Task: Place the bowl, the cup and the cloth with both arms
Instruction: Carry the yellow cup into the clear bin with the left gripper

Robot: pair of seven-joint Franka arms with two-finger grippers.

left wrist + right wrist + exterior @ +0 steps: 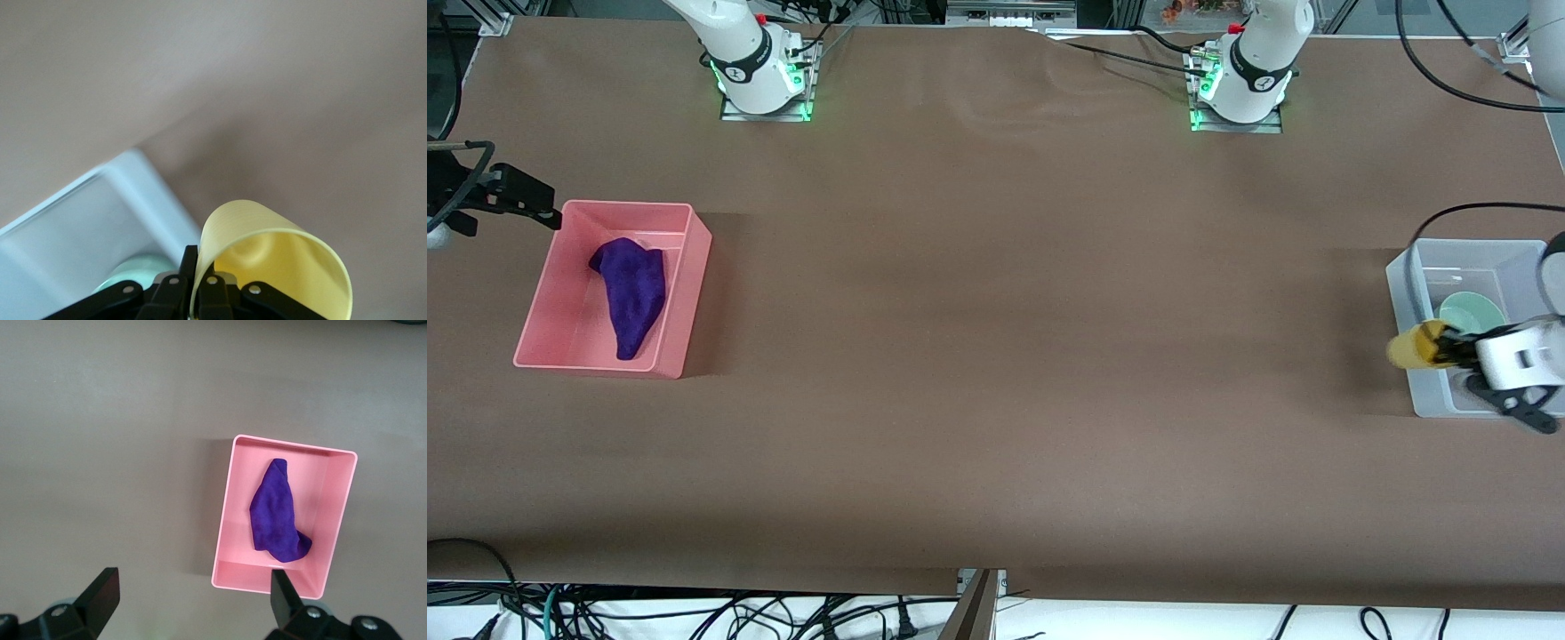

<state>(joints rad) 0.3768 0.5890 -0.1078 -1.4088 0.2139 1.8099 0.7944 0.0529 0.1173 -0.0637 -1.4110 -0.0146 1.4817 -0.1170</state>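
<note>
My left gripper is shut on the wall of the yellow cup, one finger inside and one outside. It holds the cup on its side over the rim of a pale translucent bin at the left arm's end of the table. The mint-green bowl sits in that bin. In the left wrist view the cup fills the foreground at the gripper, with the bowl below. The purple cloth lies in a pink bin. My right gripper is open and empty, high up beside the pink bin.
In the right wrist view the pink bin with the cloth lies below the open right gripper. Brown table spans between the two bins. Cables hang past the table's edge nearest the front camera.
</note>
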